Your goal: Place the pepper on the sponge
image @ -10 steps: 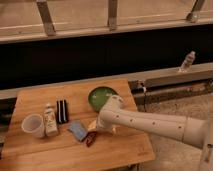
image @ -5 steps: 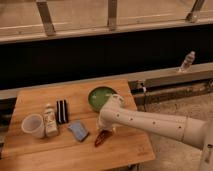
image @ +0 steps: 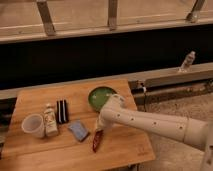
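Note:
The dark red pepper [image: 96,141] hangs slanted near the table's front edge, its upper end in my gripper [image: 99,130], which is shut on it. My pale arm [image: 150,122] reaches in from the right and bends down over the table in front of the green bowl. The blue-grey sponge [image: 78,130] lies flat on the wood just left of the pepper, a small gap apart from it.
A green bowl [image: 101,97] sits behind the gripper. A black block with pale stripes [image: 62,111], a small bottle [image: 49,121] and a white cup [image: 33,125] stand to the left on the wooden table [image: 45,100]. Another bottle [image: 187,61] stands on the far ledge.
The pepper has shifted from right beside the sponge a little to the right, and my gripper has closed on it. The sponge has stayed put.

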